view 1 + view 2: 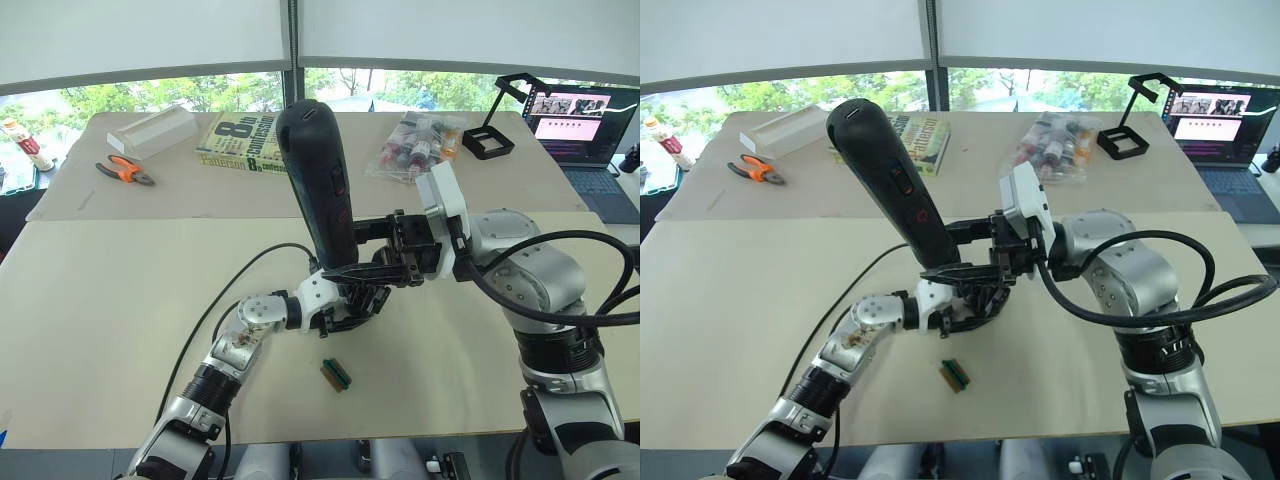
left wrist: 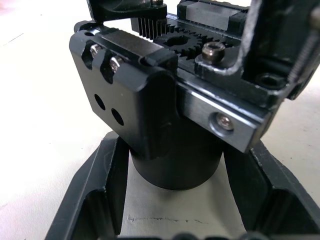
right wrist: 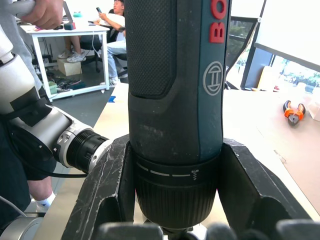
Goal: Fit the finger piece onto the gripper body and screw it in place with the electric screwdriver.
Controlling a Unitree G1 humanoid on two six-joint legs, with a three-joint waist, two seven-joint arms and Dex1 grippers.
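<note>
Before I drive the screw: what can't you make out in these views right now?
- Thin metal bit tip of the thick black cylindrical electric screwdriver: hidden behind the right gripper in the eye views.
- Small flat black finger piece: can't pick it out.
- Black plastic gripper body: top cut off in the left wrist view.

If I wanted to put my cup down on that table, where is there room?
The near table is bare on the robot's left of the cable, and on its right past the small green block. The middle is crowded: both grippers meet there, the left around the gripper body, the right holding the electric screwdriver. The far table carries pliers, a book, and a laptop.
</note>
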